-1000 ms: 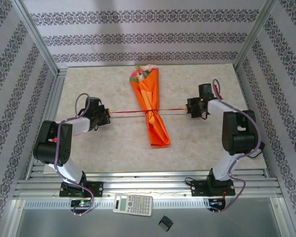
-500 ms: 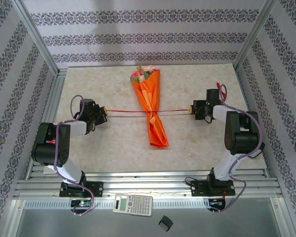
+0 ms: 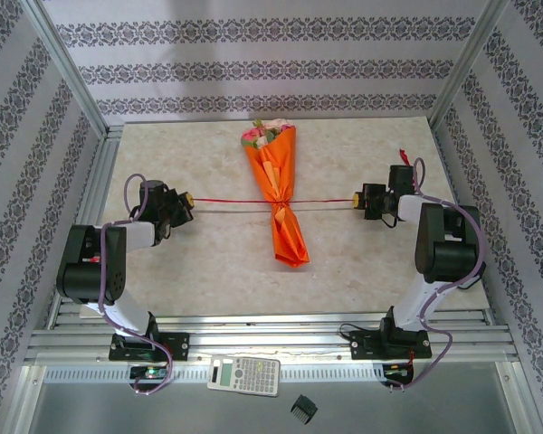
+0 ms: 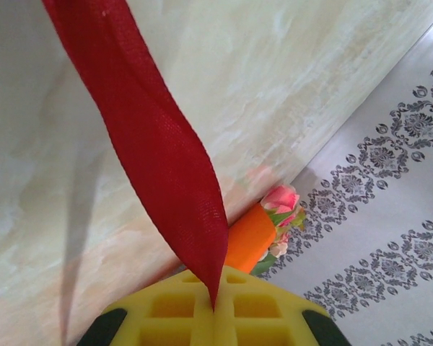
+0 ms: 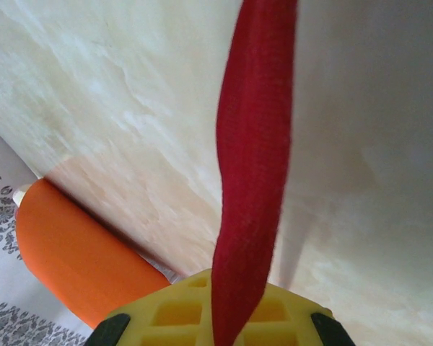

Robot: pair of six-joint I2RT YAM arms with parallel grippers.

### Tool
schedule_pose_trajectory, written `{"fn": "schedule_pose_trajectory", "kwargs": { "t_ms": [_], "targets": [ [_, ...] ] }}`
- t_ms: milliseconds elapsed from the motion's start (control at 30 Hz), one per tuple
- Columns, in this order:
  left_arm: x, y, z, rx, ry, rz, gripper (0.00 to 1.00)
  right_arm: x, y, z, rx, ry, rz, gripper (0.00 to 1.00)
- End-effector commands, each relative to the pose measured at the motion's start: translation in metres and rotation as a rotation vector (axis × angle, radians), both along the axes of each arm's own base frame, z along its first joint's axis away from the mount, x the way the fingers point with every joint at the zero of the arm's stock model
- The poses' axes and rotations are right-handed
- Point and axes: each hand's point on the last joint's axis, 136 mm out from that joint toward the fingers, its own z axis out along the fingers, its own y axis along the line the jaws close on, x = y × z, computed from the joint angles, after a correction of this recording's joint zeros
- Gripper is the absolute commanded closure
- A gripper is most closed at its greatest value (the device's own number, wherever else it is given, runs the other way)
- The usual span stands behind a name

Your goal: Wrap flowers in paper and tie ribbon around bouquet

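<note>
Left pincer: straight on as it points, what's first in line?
Likely the bouquet at its tied waist; the left pincer points along the taut ribbon toward it. Height unclear, so it might pass over.

I find no word, brand or number I can read. The small white-and-grey plastic calculator [image 3: 243, 374] lying near my arms' bases has a display and keys, but their markings are too small to read.

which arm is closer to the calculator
Left. The left arm's base stands just left of the calculator; the right arm's base is farther off to its right.
</note>
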Motion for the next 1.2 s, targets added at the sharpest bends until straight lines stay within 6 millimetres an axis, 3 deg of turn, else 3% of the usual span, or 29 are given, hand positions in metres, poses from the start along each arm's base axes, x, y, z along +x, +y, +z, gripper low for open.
{"fn": "schedule_pose_trajectory", "kwargs": {
  "t_ms": [0, 400, 600, 733, 867, 967, 1067, 1167],
  "targets": [
    [0.009, 0.051, 0.013, 0.021, -0.067, 0.184, 1.0, 0.007, -0.05, 0.008, -0.072, -0.038, -0.143, 1.0],
    [0.007, 0.062, 0.011, 0.006, -0.059, 0.219, 1.0, 0.003, -0.068, 0.004, -0.063, -0.032, -0.185, 1.0],
    [0.01, 0.064, 0.016, 0.026, -0.067, 0.188, 1.0, 0.008, -0.062, 0.009, -0.071, -0.045, -0.147, 1.0],
    [0.024, 0.02, 0.037, 0.063, -0.109, 0.018, 1.0, 0.007, -0.021, 0.02, -0.093, -0.021, 0.005, 1.0],
    [0.023, -0.064, 0.053, 0.021, -0.139, -0.162, 1.0, -0.013, 0.032, 0.02, -0.11, 0.048, 0.18, 1.0],
    [0.019, -0.115, 0.067, -0.028, -0.177, -0.226, 1.0, -0.03, 0.06, 0.016, -0.123, 0.088, 0.265, 1.0],
    [0.02, -0.147, 0.088, -0.036, -0.212, -0.273, 1.0, -0.049, 0.075, 0.011, -0.181, 0.133, 0.343, 1.0],
    [0.024, -0.16, 0.107, -0.045, -0.242, -0.291, 1.0, -0.069, 0.077, 0.004, -0.251, 0.194, 0.415, 1.0]
  ]
}}
